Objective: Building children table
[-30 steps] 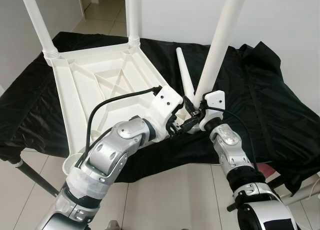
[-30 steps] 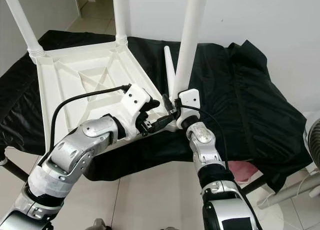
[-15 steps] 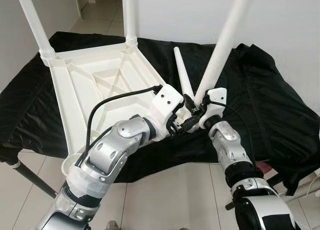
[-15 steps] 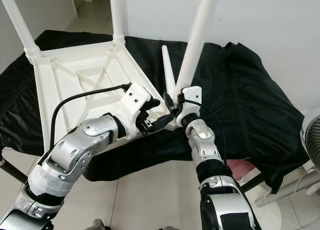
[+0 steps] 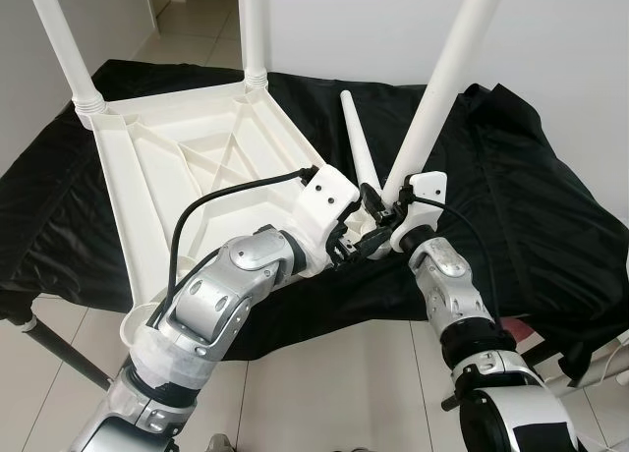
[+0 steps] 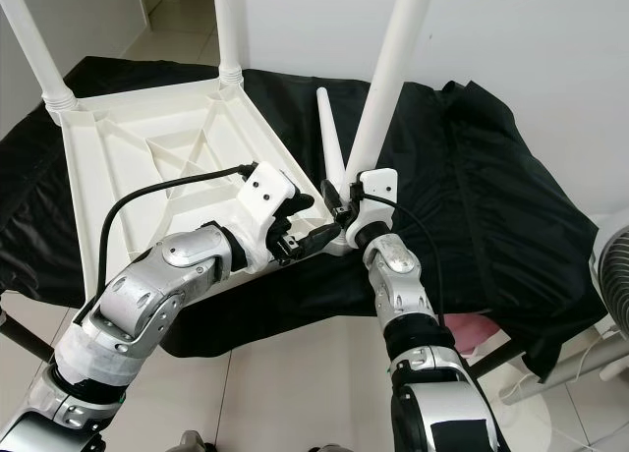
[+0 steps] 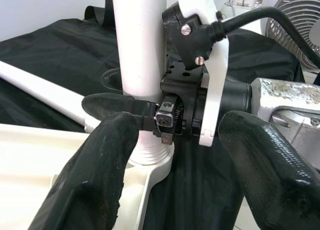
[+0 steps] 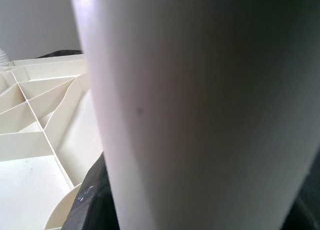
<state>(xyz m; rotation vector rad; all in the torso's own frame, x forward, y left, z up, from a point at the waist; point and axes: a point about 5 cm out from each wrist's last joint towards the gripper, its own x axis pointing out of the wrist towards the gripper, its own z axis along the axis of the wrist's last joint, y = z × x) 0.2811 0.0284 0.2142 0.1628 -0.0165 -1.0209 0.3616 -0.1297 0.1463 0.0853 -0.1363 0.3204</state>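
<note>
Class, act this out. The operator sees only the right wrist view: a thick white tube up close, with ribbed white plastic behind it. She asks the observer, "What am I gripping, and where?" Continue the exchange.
Observer: Your right hand is closed round the bottom of a white table leg, at the near right corner of the upside-down table top.
Operator: Is the leg straight?
Observer: No, it leans to the right, though its ribbed end meets the corner socket.
Operator: Where is my other hand?
Observer: The left hand is open at that same corner, a finger on each side of the leg's base.
</note>
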